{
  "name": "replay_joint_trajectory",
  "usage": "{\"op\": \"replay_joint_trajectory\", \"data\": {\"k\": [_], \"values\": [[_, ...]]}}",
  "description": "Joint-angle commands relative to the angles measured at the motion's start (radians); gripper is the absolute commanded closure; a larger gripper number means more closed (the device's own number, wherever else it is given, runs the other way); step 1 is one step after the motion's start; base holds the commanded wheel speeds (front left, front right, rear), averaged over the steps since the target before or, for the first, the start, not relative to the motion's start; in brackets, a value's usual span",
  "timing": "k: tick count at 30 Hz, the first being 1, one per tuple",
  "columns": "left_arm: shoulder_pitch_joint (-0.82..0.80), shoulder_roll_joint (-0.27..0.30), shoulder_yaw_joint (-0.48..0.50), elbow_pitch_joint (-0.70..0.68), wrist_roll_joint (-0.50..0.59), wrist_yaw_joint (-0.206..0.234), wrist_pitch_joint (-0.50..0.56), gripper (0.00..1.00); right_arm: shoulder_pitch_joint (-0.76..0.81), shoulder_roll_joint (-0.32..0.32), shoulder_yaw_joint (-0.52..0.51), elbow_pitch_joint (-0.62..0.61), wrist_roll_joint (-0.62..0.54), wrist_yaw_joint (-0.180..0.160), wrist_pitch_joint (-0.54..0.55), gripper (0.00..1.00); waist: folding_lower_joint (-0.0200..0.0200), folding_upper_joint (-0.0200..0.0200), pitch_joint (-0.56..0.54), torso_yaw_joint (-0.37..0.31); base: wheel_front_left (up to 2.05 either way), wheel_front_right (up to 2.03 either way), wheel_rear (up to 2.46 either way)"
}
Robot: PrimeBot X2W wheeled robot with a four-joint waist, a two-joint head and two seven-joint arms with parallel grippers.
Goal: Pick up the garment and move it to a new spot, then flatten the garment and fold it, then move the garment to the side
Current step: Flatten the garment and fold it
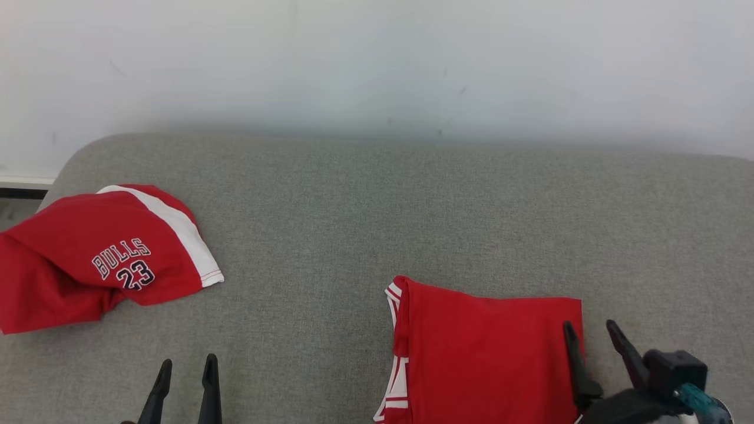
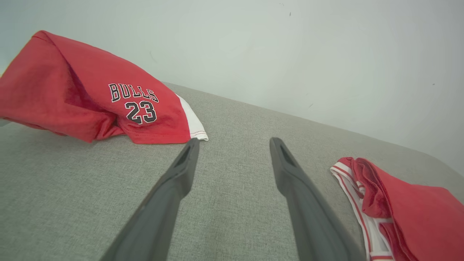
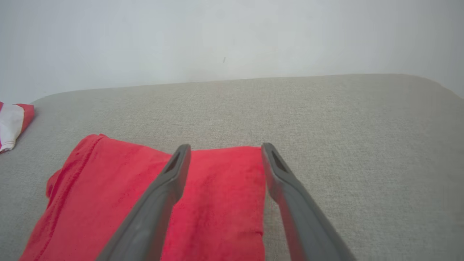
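grey cushion [image 1: 377, 224] bears folded garment [image 1: 483, 353], bulls shorts [image 1: 100, 259] apart.

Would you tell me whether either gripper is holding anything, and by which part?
Nothing is held: left gripper and right gripper are open, the right at the edge of the folded garment.

Folded garment [image 1: 489, 347]: red cloth, matt, finely grained; its edge trim was white and striped.
Second garment [image 1: 100, 259]: the same matt red cloth, with a white panel.
Cushion [image 1: 377, 224]: grey woven upholstery; it looked coarse and matt.
Wall [image 1: 377, 59]: white, smooth, matt, lightly scuffed.
Left gripper [image 1: 188, 360] and right gripper [image 1: 589, 324]: the fingers were dark grey, smooth, matt and plastic-looking.
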Motion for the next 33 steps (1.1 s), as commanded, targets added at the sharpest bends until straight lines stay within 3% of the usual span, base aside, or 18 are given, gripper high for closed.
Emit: {"op": "replay_joint_trajectory", "data": {"k": [1, 12, 33], "values": [[0.010, -0.004, 0.002, 0.003, -0.001, -0.001, -0.003, 0.00, 0.025, 0.000, -0.020, 0.005, 0.010, -0.002, -0.046, 0.00, 0.0000, -0.0001, -0.018, -0.004, 0.00, 0.00, 0.00], [0.072, -0.008, 0.013, 0.001, 0.065, -0.001, -0.003, 0.00, 0.071, 0.000, -0.119, 0.059, -0.005, -0.002, -0.216, 0.00, 0.0000, -0.0001, -0.082, -0.044, 0.00, 0.00, 0.00], [0.064, -0.011, 0.033, 0.000, 0.096, -0.001, -0.003, 0.00, 0.067, 0.000, -0.082, 0.073, -0.002, -0.002, -0.215, 0.00, 0.0000, -0.0001, -0.085, -0.067, 0.00, 0.00, 0.00]]}}
